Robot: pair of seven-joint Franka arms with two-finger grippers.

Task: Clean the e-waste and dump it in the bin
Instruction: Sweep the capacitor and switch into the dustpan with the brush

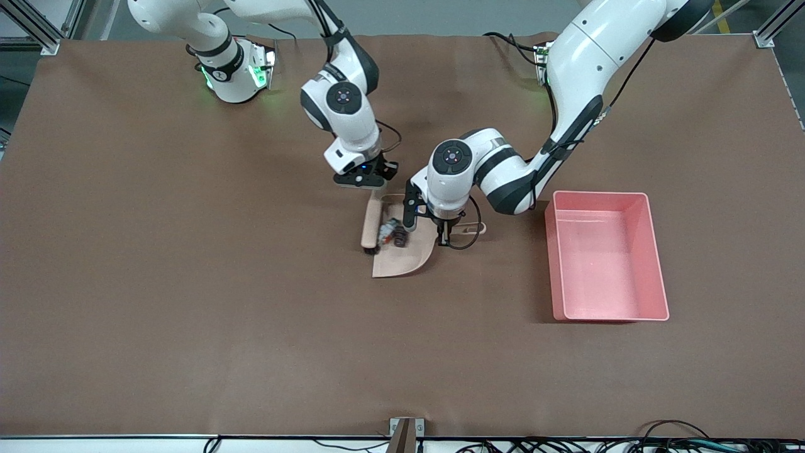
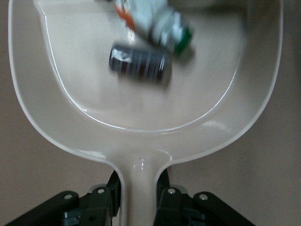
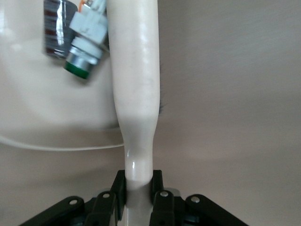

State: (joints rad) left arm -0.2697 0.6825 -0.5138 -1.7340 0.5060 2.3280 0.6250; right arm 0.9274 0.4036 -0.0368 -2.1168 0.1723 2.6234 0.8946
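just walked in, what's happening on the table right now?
Sweeping e-waste. The left tool is shut on the dustpan handle; the right tool is shut on the brush, at the pan's edge. Both parts, the white-grey one and the black block, lie in the pan. The pink bin sits beside it, toward the left arm's end.

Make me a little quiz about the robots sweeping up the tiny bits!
1. True or false: both small parts already lie in the pink bin.
2. Which gripper holds the dustpan by its handle? A) left gripper B) right gripper
3. Fill in: the right gripper is shut on the handle of the ____.

Key:
1. False. The white part and the black block sit on the dustpan, and nothing shows in the bin.
2. A.
3. Brush, which lies along the dustpan's edge toward the right arm's end of the table.
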